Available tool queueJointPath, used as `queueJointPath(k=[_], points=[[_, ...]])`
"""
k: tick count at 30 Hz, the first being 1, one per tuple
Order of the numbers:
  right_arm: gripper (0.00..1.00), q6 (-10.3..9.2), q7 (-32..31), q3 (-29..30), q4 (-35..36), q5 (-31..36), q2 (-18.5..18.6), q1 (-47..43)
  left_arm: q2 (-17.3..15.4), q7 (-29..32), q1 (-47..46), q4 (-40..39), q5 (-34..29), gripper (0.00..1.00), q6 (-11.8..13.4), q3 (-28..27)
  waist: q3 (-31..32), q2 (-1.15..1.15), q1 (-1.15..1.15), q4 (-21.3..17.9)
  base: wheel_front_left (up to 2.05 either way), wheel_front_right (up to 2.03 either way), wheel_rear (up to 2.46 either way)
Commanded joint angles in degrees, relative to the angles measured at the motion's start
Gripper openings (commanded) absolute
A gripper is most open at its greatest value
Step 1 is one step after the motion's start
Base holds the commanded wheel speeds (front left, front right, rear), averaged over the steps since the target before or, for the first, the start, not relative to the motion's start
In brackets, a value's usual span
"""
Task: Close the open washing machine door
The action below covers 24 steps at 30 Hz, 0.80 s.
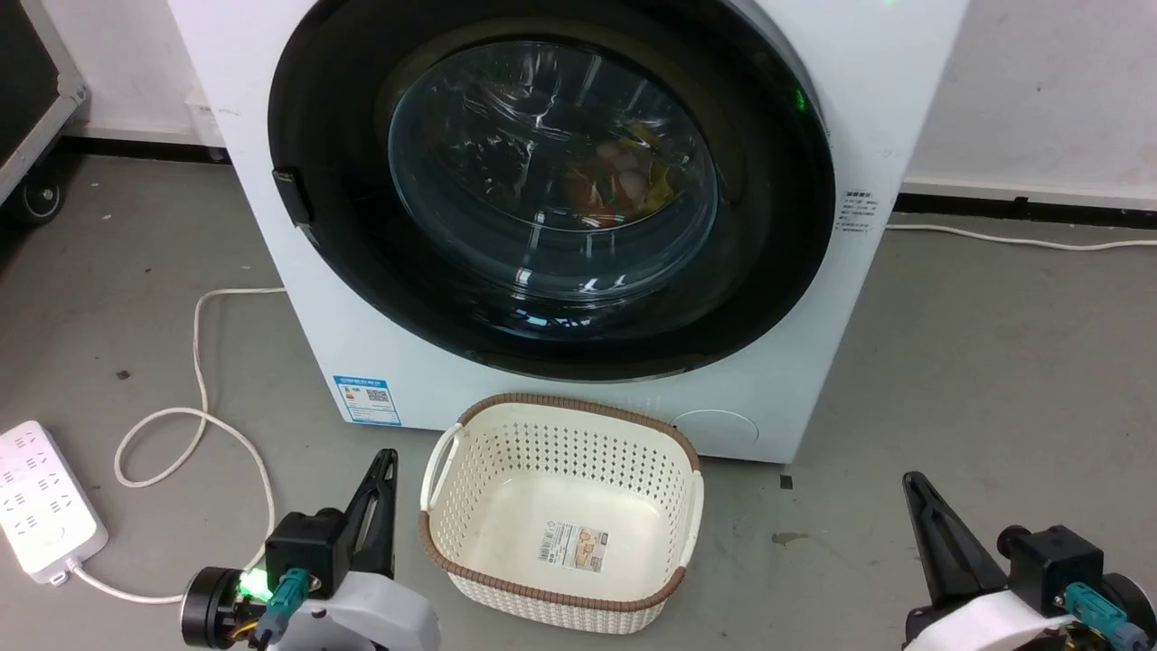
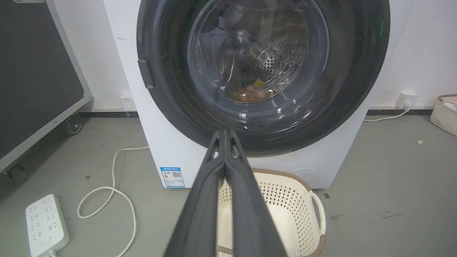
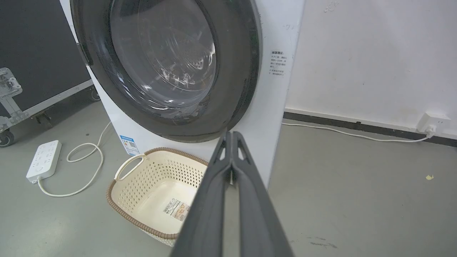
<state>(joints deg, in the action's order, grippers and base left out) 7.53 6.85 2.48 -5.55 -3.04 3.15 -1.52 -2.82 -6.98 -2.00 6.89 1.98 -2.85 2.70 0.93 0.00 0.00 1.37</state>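
Door shut flat: the washing machine door (image 1: 551, 181) lies against the front of the washing machine (image 1: 868, 108), above and ahead of both pincers.
The head view puts the left gripper (image 1: 387, 466) and right gripper (image 1: 911, 484) low on either side of the cream basket (image 1: 578, 402), well apart from the door. Each wrist view shows its fingers (image 2: 214, 185) pressed together, empty. The left wrist view adds the perforated drum (image 2: 275, 60) behind the glass; the right wrist view adds a wall socket (image 3: 433, 123).

You're looking at what seems a bare test room or workshop: the washing machine (image 1: 804, 393) stands on a scuffed grey concrete floor (image 1: 994, 380) against plain white walls (image 1: 1039, 81), with a black wheeled flight case (image 2: 32, 78) beside it and a power strip (image 1: 41, 497) lying loose.
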Motion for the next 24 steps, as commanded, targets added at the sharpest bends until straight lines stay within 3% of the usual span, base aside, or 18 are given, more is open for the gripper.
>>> queueJointPath(k=[1,24], points=[[0.0,-0.02,-0.27,-0.2,0.56,0.58,-0.15,0.7,-0.03,0.41,0.84,-0.51,-0.58,0.0,0.49,-0.24,-0.02,0.0,0.0,-0.03,0.0,0.0,0.0],[0.0,-0.03,-3.2,-1.21,2.78,1.67,-0.2,1.06,-0.04,3.33,1.35,-3.35,-1.2,0.0,1.54,-1.34,-0.42,0.0,0.0,-0.63,0.0,0.0,0.0]])
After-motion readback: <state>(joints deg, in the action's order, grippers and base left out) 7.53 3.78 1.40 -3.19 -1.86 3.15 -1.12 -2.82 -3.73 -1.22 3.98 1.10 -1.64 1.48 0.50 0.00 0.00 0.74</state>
